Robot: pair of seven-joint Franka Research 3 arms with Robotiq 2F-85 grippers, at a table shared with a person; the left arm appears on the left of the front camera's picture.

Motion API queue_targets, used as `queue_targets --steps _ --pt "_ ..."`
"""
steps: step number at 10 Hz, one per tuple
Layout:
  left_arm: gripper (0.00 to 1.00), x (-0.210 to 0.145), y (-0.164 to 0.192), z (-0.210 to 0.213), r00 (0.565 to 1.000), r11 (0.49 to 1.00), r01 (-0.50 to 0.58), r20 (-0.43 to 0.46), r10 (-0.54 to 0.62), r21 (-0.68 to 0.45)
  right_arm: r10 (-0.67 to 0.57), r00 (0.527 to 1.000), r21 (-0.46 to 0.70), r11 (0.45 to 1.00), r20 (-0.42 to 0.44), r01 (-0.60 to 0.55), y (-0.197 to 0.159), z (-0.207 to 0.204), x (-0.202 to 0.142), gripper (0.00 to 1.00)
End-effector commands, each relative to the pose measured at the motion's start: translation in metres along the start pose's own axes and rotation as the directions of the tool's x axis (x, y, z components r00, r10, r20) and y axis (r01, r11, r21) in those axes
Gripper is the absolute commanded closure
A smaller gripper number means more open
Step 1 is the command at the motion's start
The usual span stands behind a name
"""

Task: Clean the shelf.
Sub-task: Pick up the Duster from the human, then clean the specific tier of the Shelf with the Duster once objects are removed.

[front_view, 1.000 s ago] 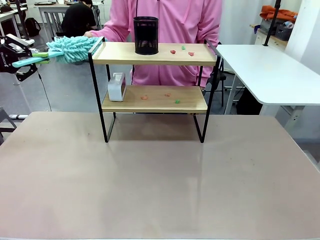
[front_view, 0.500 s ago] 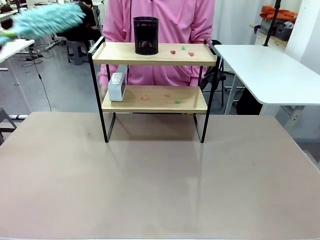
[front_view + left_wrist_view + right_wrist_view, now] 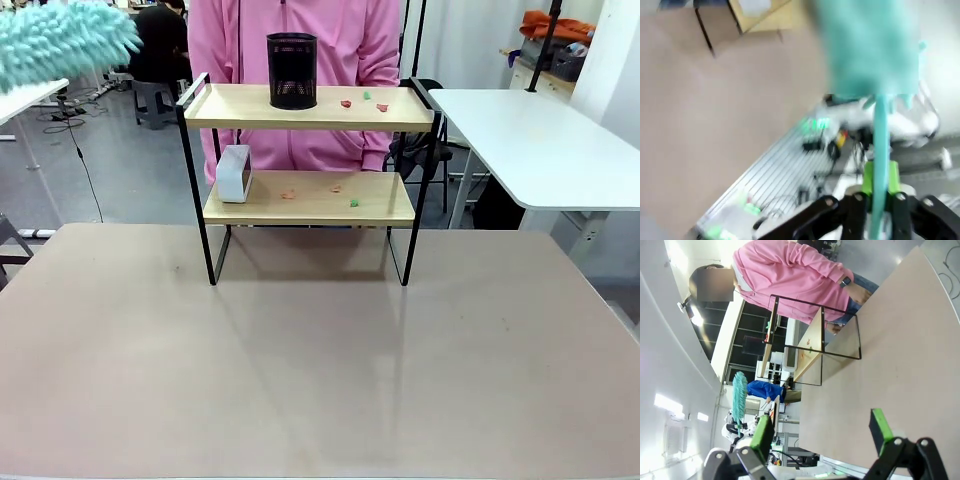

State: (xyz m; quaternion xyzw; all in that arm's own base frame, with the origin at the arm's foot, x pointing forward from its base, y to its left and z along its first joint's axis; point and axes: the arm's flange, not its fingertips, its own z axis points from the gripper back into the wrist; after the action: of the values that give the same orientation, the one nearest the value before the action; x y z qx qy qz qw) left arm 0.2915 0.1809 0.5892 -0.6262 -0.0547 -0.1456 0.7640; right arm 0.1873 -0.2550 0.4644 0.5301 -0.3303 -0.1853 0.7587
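Observation:
The shelf (image 3: 310,108) stands at the table's back edge with two wooden boards in a black frame. Small red and green scraps (image 3: 363,100) lie on its top board, and more scraps (image 3: 320,192) lie on the lower one. In the blurred left wrist view my left gripper (image 3: 881,185) is shut on the handle of a teal fluffy duster (image 3: 865,45). From the front the duster (image 3: 60,42) hangs high at the upper left, away from the shelf. My right gripper (image 3: 821,429) stands open over the table, far from the shelf (image 3: 815,340).
A black mesh cup (image 3: 291,70) stands on the top board and a small white box (image 3: 234,173) on the lower board's left end. A person in a pink top (image 3: 300,30) stands right behind the shelf. The beige table (image 3: 320,380) lies bare in front; a white table (image 3: 530,140) is at the right.
The duster has lifted from beside the top board's left end up to the upper left, and my left gripper has left the front view. The person has shifted slightly left.

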Motion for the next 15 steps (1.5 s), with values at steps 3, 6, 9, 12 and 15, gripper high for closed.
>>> queue_targets --steps 3,6,9,12,15 --pt "1.0 -0.018 0.033 0.009 0.931 0.993 0.082 -0.349 -0.106 -0.083 0.028 1.0 0.022 0.999 0.015 -0.028 0.002 -0.001 0.002 0.0" --pt "1.0 -0.007 0.045 -0.039 0.953 0.998 0.061 -0.297 -0.064 -0.021 0.028 1.0 0.022 0.999 0.015 -0.028 0.002 -0.001 0.002 0.0" --pt "1.0 -0.007 0.045 -0.039 0.953 0.998 0.061 -0.297 -0.064 -0.021 0.028 1.0 0.022 0.999 0.015 -0.028 0.002 -0.001 0.002 0.0" --pt "1.0 -0.007 0.045 -0.039 0.953 0.998 0.061 -0.297 -0.064 -0.021 0.028 1.0 0.022 0.999 0.015 -0.028 0.002 -0.001 0.002 0.0" --pt "1.0 -0.007 0.045 -0.039 0.953 0.998 0.061 -0.297 -0.064 -0.021 0.028 1.0 0.022 0.999 0.015 -0.028 0.002 -0.001 0.002 0.0"
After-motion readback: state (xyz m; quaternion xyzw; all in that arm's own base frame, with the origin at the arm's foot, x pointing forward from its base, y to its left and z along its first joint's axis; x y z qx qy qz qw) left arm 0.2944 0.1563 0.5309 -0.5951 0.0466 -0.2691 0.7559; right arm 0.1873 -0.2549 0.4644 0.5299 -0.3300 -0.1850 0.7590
